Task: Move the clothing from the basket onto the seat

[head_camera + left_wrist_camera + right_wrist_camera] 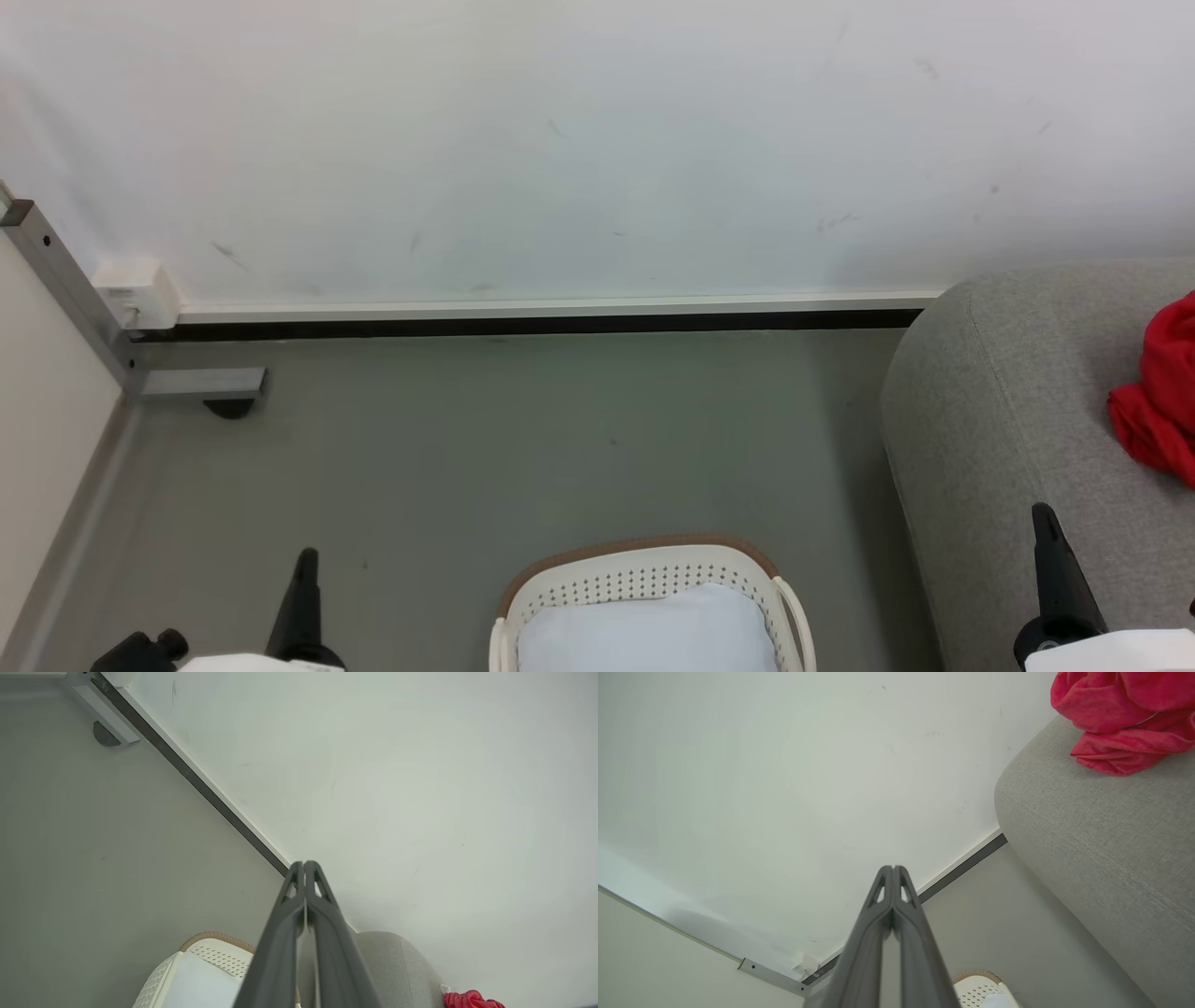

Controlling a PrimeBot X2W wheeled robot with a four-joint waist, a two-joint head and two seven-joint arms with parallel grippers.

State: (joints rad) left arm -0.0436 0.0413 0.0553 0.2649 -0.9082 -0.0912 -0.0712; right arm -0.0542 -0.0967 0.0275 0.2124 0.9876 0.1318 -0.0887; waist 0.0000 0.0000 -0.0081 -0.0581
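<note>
Head view, pale cloth in basket, R wrist, clothing on seat

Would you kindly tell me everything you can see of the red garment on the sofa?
The red garment is bright, soft-looking fabric, crumpled into a loose heap of folds, not laid flat. A thin pale line of trim runs along one fold. It lies on top of the grey sofa, near its rounded end, touching only the upholstery as far as shows. The picture edges cut part of it off, so its full shape is unclear.
</note>
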